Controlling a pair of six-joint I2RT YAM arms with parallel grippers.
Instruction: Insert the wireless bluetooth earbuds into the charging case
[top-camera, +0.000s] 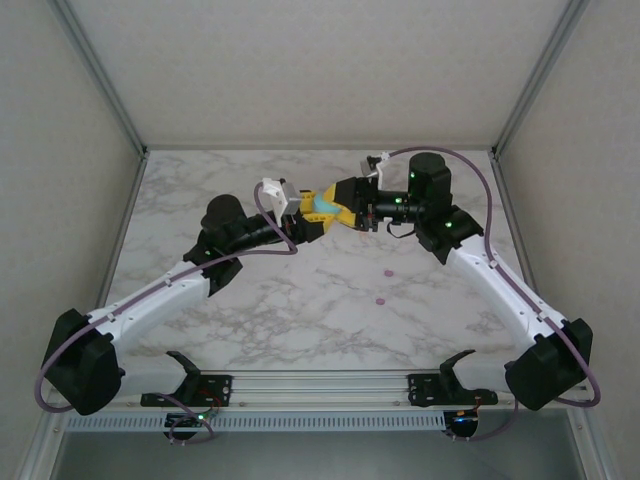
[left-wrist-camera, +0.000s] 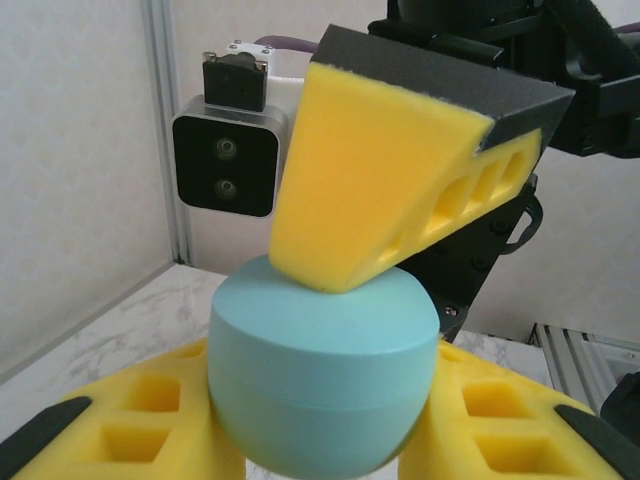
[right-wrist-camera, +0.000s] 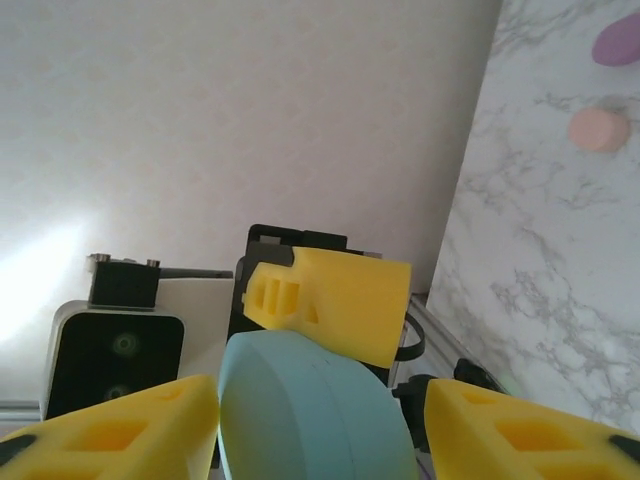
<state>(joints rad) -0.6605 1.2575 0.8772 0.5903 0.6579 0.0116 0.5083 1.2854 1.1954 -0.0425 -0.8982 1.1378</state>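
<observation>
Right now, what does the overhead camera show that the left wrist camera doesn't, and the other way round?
Overhead adds the full length of the left arm and right arm, plus two tiny pink earbuds lying on the marble table. The left wrist view adds the seam around the teal case and the lenses of the other arm's camera. Both share that case between yellow fingers.

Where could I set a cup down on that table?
Free: the table's near middle between the arms, left of two earbuds; the far left corner. Crowded: far middle, left gripper and right gripper at the teal case.
</observation>
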